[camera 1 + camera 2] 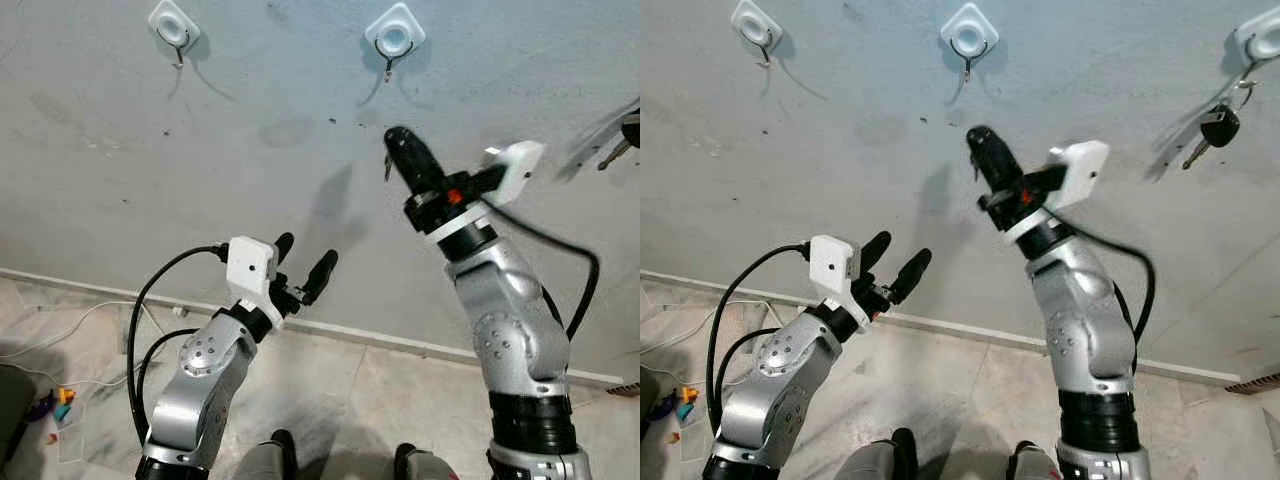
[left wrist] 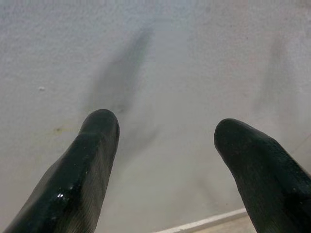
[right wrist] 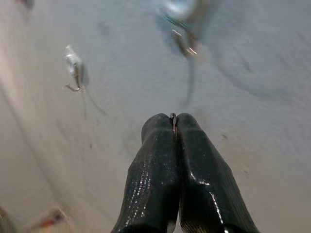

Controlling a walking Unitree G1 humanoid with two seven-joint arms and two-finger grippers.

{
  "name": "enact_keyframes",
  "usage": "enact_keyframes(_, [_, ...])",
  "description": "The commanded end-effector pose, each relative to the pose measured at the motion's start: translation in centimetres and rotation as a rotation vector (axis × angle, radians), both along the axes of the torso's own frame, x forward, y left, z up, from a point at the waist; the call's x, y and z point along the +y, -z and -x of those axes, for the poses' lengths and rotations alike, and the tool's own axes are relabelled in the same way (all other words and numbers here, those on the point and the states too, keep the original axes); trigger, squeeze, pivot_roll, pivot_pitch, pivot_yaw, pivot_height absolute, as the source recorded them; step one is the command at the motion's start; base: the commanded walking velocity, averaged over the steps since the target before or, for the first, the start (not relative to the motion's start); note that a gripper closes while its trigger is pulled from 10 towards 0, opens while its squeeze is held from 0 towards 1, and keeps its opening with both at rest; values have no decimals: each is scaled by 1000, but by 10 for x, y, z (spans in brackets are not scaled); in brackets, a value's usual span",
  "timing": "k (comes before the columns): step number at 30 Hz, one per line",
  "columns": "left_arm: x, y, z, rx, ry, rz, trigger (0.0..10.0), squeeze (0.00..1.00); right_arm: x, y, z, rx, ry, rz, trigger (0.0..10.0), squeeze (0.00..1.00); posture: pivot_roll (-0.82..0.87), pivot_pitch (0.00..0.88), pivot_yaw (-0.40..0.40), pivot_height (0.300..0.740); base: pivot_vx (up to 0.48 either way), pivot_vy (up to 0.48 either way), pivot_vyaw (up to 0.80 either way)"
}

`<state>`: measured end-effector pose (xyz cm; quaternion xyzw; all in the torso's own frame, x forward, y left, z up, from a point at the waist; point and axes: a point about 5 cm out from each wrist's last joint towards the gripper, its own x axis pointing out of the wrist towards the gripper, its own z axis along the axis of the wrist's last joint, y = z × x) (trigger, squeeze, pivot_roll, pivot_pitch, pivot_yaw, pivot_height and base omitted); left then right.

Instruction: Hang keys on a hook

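Three white hooks are fixed on the grey wall: a left hook [image 1: 758,30], a middle hook [image 1: 969,40] and a right hook [image 1: 1265,45]. A bunch of keys [image 1: 1215,130] with a black-headed key hangs from the right hook. My right gripper [image 1: 982,140] is raised towards the wall, just below and slightly right of the middle hook. It is shut, with a thin metal sliver [image 3: 172,116] pinched at its fingertips. A small dark bit [image 1: 387,168] dangles beside its fingers. My left gripper [image 1: 306,250] is lower down, open, facing bare wall.
A white skirting board [image 1: 380,340] runs along the foot of the wall above a tiled floor. White cables [image 1: 70,325] and small colourful items [image 1: 60,400] lie on the floor at the left.
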<state>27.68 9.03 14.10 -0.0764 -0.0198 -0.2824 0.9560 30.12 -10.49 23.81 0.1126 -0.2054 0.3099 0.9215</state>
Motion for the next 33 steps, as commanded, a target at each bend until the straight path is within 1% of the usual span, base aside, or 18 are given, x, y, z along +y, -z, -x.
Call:
enact_keyframes(1, [4,4,0,10,-20,-16,10000,0,7,-7,7,-57,-1,26,10000,0,-12,210,126,740,0,0,0])
enact_keyframes(2, [4,4,-1,8,-19,-15,10000,0,8,-9,7,-74,13,46,10000,0,-14,208,126,740,0,0,0])
enact_keyframes(4, [3,4,-1,6,-18,-12,10000,0,9,-13,7,-85,19,48,10000,0,-17,207,125,740,0,0,0])
enact_keyframes(8, [2,3,-3,3,-18,-4,10000,0,10,-19,9,-67,-36,-12,10000,0,-17,209,122,740,0,0,0])
enact_keyframes(11, [3,1,-5,-1,-20,11,10000,0,16,-19,18,-47,-176,-37,10000,0,-16,211,118,740,0,0,0])
enact_keyframes(16, [5,0,-5,-3,-23,13,10000,0,17,-18,28,-23,-322,-77,10000,0,-16,214,113,740,0,0,0])
enact_keyframes(18, [5,0,-5,-3,-23,14,10000,0,17,-18,29,-21,-340,-81,10000,0,-16,214,113,740,0,0,0])
enact_keyframes(20, [5,-1,-6,-5,-22,17,10000,0,14,-19,31,-3,-398,-94,10000,0,-15,215,110,740,0,0,0])
enact_keyframes(23, [5,-2,-8,-18,-12,5,10000,0,13,-19,31,3,-420,-101,10000,0,-15,215,108,740,0,0,0])
enact_keyframes(26, [10,-6,-15,-65,2,-68,10000,0,12,-20,33,8,-461,-99,10000,0,-16,216,104,740,0,0,0])
enact_keyframes(29, [12,-8,-22,-66,-2,-68,10000,0,13,-20,35,12,-487,-95,10000,0,-20,217,100,740,0,0,0])
enact_keyframes(31, [8,-10,-25,-63,37,-57,10000,0,14,-20,36,19,-516,-94,10000,0,-26,216,99,740,0,0,0])
enact_keyframes(32, [8,-10,-25,-63,37,-57,10000,0,14,-20,36,19,-516,-94,10000,0,-26,216,99,740,0,0,0])
enact_keyframes(33, [5,-13,-25,-74,62,-48,10000,0,14,-19,37,25,-521,-88,10000,0,-30,216,97,740,0,0,0])
